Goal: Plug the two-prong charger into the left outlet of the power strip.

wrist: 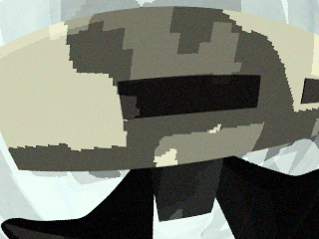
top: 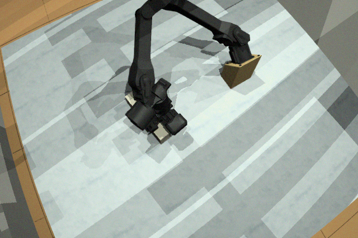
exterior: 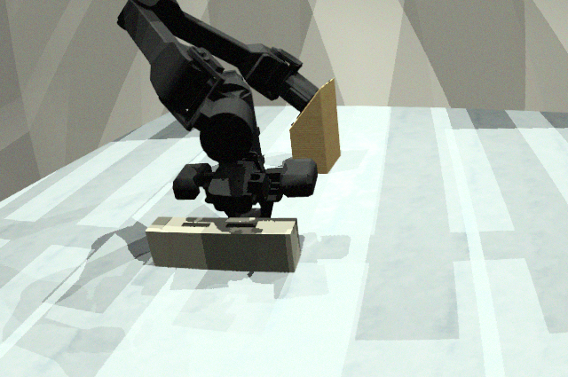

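We see the charger clamped between the gripper fingers, directly above the strip and close to its top face. In the wrist view the charger's grey body points at a dark slot of the strip. We cannot tell whether the prongs touch the slot. The arm bends down over the strip, and its tan base stands well apart behind the strip.

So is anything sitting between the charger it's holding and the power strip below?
Nothing visible. The gripper holds the charger just above the strip, and in the wrist view only the dark slot lies ahead of it.
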Action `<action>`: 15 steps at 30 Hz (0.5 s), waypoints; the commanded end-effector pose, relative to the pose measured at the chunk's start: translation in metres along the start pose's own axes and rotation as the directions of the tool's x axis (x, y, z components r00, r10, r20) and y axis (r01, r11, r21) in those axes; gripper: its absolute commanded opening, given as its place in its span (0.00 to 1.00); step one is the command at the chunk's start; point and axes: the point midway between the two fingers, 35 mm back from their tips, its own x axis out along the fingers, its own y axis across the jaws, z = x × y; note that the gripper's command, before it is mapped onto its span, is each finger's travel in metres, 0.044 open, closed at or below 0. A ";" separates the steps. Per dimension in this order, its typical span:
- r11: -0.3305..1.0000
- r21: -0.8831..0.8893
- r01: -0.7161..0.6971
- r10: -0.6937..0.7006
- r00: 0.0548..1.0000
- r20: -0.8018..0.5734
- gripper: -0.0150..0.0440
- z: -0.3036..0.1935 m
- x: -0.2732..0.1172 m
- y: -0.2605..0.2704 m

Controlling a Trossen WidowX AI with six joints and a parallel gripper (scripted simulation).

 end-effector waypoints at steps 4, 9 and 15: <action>1.000 0.016 -0.001 0.000 1.000 0.025 0.25 0.008 -0.002 -0.001; 1.000 0.016 -0.001 0.000 1.000 0.025 0.25 0.008 -0.001 -0.001; 1.000 -0.002 -0.001 0.001 1.000 0.000 0.25 0.000 0.000 0.000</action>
